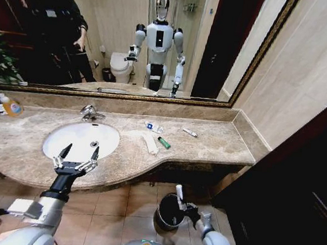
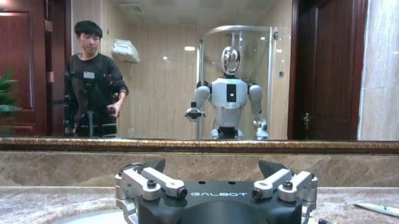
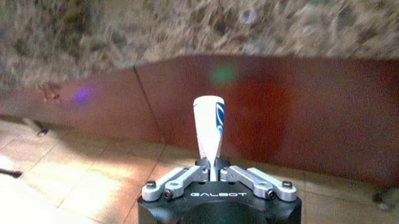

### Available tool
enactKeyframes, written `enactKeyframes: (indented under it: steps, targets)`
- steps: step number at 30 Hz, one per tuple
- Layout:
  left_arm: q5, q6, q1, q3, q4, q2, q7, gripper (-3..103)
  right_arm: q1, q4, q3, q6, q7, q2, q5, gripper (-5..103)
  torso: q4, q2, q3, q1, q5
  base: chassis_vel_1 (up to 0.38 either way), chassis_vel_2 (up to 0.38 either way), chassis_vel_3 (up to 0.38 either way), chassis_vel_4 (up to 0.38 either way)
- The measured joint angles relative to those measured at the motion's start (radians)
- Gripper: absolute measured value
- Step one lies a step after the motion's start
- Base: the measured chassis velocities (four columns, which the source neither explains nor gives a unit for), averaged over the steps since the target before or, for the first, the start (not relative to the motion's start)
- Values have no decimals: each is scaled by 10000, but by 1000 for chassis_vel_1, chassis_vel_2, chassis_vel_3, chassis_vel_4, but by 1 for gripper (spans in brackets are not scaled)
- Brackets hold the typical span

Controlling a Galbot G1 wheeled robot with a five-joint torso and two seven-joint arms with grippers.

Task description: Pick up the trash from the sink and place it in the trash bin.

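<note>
Lower right of frame: right hand clamped on white tube beside trash bin. Lower left: left hand, fingers apart, over sink.

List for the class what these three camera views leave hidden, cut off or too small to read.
- Trash bin interior: head view, dark, and its right side is partly covered by the right end effector.
- Print on the white tube clamped in the right end effector: right wrist view, blurred.
- Sink: left wrist view, mostly behind the open left end effector.
- Lettering on the countertop trash: head view, too small.
</note>
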Motion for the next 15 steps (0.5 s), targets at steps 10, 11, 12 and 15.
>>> enactKeyframes:
  steps: [10,11,12,15]
  targets:
    - [0,1,0,0,0,0,0,100,1595,-3814,52,1693,-240,1330,-1438,5,-1,0,0,0,0,0,0,0,0]
    - [0,1,0,0,0,0,0,100,1595,-3814,52,1693,-240,1330,-1438,5,-1,0,0,0,0,0,0,0,0]
    - [0,0,0,0,1,0,0,100,1729,-4042,60,1747,-213,1460,-1516,5,-1,0,0,0,-2,0,0,0,0]
    - [0,0,0,0,0,0,0,100,2050,-4405,55,1773,-73,1743,-1691,5,0,0,0,0,0,0,0,0,0]
